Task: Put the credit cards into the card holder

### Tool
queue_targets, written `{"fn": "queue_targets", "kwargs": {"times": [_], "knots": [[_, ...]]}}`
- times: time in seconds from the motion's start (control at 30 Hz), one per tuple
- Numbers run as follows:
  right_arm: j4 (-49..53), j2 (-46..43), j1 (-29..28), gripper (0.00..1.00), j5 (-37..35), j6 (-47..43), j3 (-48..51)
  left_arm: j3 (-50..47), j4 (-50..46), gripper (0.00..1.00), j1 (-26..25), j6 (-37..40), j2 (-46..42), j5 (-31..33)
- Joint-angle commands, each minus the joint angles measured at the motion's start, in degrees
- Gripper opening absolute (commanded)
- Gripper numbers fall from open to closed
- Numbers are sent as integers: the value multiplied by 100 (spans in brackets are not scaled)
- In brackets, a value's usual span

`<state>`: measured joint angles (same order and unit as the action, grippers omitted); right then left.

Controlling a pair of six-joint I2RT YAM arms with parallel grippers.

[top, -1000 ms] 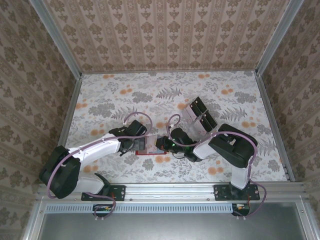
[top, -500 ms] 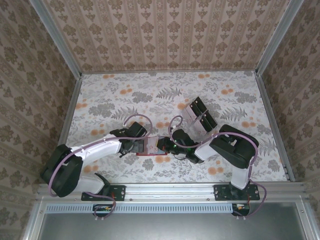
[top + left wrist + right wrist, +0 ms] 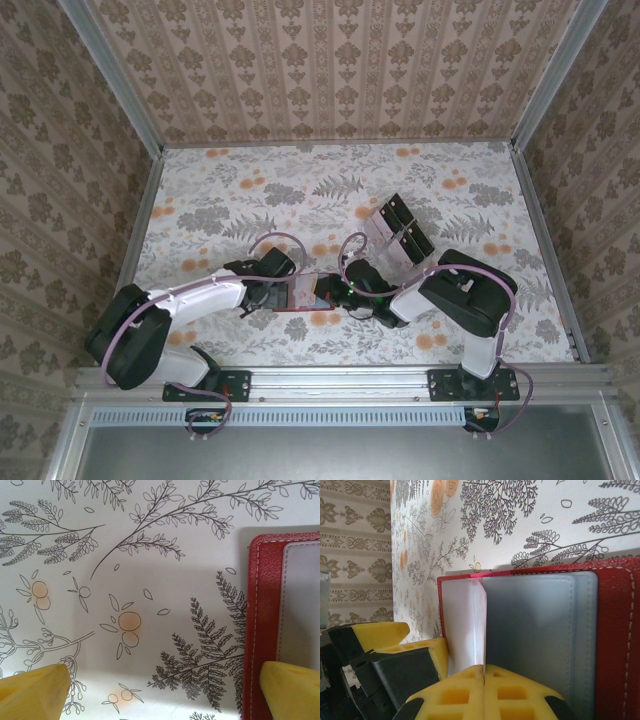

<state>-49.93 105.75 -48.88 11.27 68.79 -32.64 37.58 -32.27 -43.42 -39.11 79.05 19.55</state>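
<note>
The red card holder point(image 3: 300, 294) lies open on the floral table between both arms, its grey inside point(image 3: 535, 630) facing up. My right gripper point(image 3: 484, 672) is shut on a thin pale credit card point(image 3: 470, 625), held on edge over the holder's middle. My left gripper point(image 3: 165, 690) is open at the holder's left edge point(image 3: 262, 605): one yellow fingertip point(image 3: 292, 687) lies over the red border, the other point(image 3: 35, 690) over bare table. From above, the left gripper point(image 3: 270, 294) and right gripper point(image 3: 326, 291) flank the holder. More dark credit cards point(image 3: 402, 216) stand behind them.
A clear plastic tray point(image 3: 383, 226) holds the remaining cards at the back right of centre. Patterned walls enclose the table on three sides. The left gripper's yellow fingers point(image 3: 395, 640) sit close beside the held card.
The left arm has edged slightly lower, closer to the table. The right gripper stays shut on the card over the holder, barely moved.
</note>
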Motion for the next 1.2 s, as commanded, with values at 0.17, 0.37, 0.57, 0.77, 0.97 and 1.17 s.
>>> {"fn": "queue_targets", "kwargs": {"times": [0.17, 0.37, 0.57, 0.77, 0.97, 1.17], "knots": [[822, 79, -164, 0, 191, -427, -368, -80, -117, 100, -42, -117, 146, 49], [1088, 72, -175, 0, 127, -558, -437, -73, -135, 100, -43, -123, 147, 47], [1249, 15, -149, 0, -66, -599, -355, -56, -150, 100, -44, -130, 121, 58], [1471, 118, -104, 0, -7, -674, -516, -38, -156, 100, -44, -118, 142, 56], [1795, 269, -87, 0, 174, -824, -812, -22, -151, 100, -46, -128, 133, 41], [2457, -141, 13, 42, 298, -1143, -1015, 192, -230, 100, 6, -78, 19, 30]]}}
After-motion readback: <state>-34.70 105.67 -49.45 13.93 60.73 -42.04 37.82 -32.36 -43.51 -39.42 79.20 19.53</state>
